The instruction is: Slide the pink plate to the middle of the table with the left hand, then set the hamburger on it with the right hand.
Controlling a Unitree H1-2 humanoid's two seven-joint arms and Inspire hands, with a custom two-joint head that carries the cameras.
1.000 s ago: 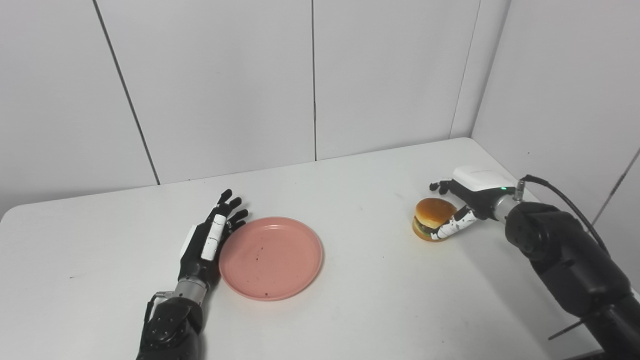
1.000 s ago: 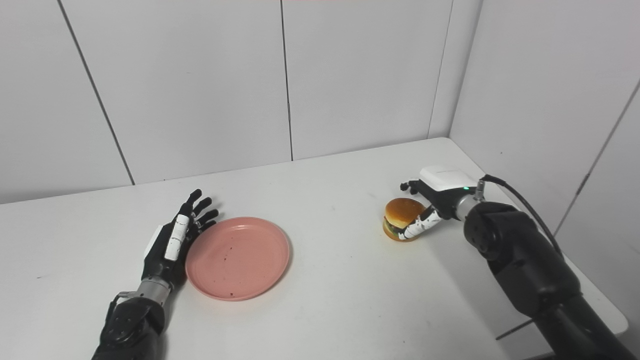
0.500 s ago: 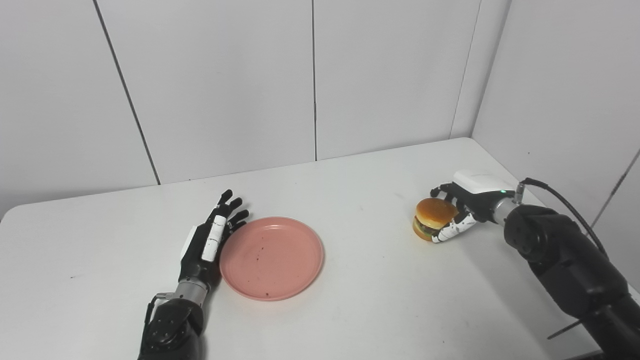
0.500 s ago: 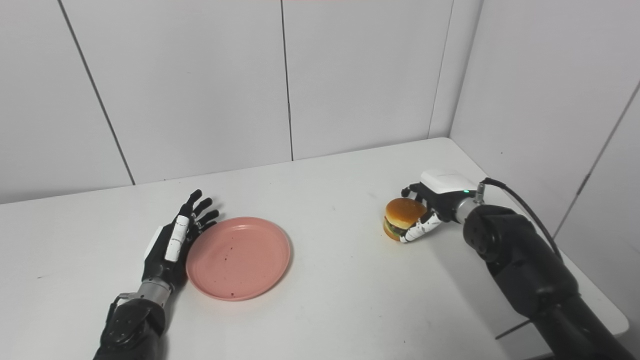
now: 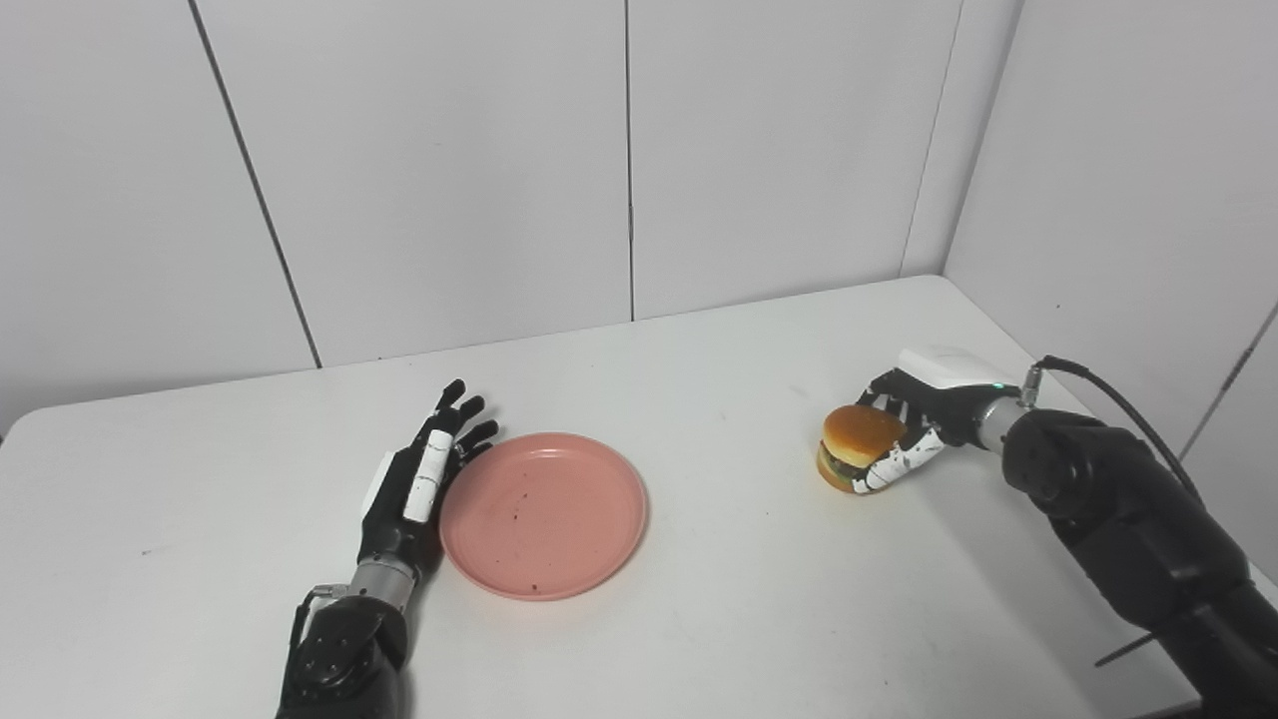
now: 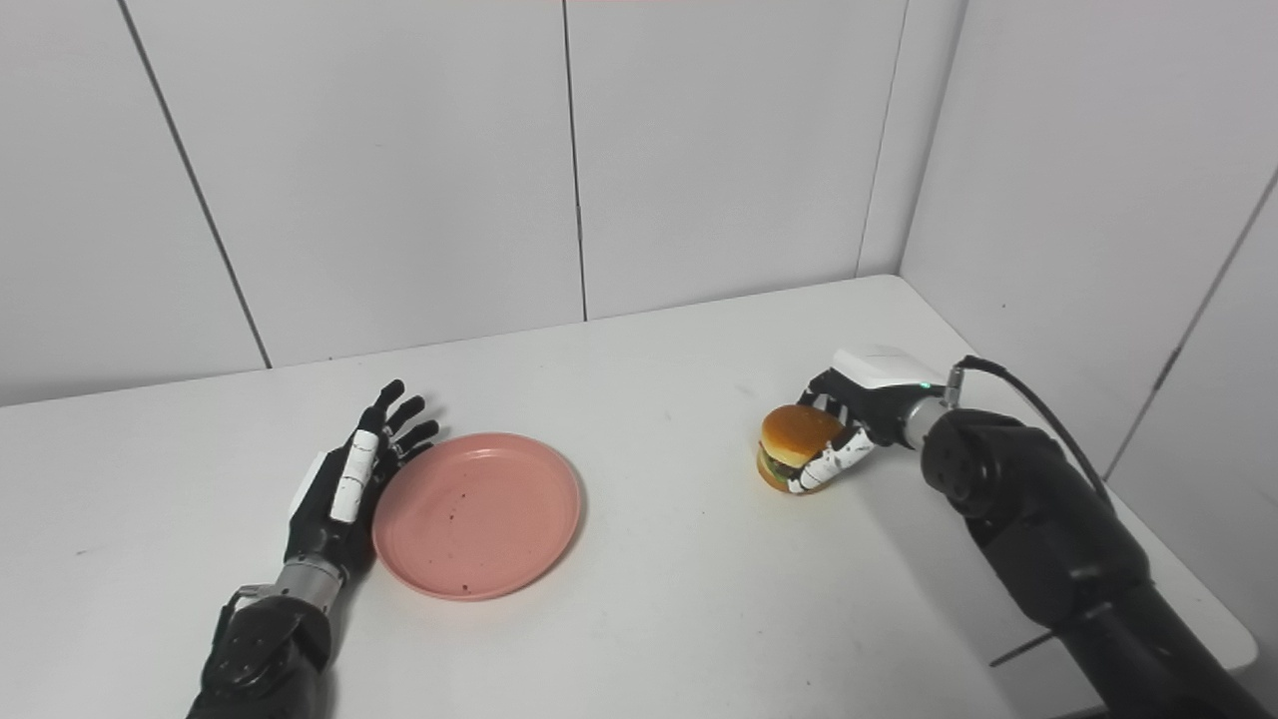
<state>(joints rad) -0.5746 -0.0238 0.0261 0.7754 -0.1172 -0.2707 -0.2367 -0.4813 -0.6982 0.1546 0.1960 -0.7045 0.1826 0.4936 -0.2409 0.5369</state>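
The pink plate (image 5: 543, 514) lay flat on the white table (image 5: 699, 619), left of centre, with a few dark specks on its surface. The left hand (image 5: 414, 479) rested at the plate's nine o'clock edge, fingers extended and spread, holding nothing, its side against the rim. The hamburger (image 5: 857, 447) sat at three o'clock from the plate, well apart from it, toward the table's right side. The right hand (image 5: 914, 424) was closed around the hamburger, fingers over the far side of the bun and thumb under the near side. Whether the hamburger touched the table could not be determined.
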